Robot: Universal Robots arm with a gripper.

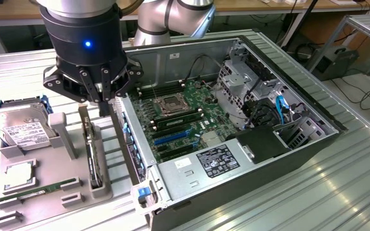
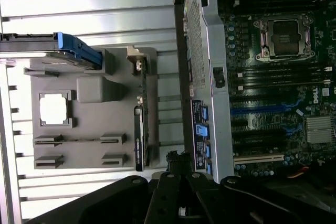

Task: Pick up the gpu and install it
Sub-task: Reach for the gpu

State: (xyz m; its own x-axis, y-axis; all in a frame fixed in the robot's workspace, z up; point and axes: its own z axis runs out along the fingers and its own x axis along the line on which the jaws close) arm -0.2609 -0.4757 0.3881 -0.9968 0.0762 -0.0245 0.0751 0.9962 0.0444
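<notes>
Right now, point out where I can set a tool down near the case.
Widest bare patch: the table on the exterior view's right of the case. A smaller strip lies past the hard drive, toward the table's far edge. Crowded: the gap between tray and case, where the shut pincer hangs by the gpu.

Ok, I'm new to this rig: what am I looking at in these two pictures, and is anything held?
One robot arm ends in a gripper. The exterior view looks down on the bench from off the arm; the wrist view looks along the gripper. On the bench are an open computer case and a grey tray carrying a hard drive, a memory stick and the gpu, standing on edge. The gripper is shut, holds nothing, and hangs above the tray near the gpu.
</notes>
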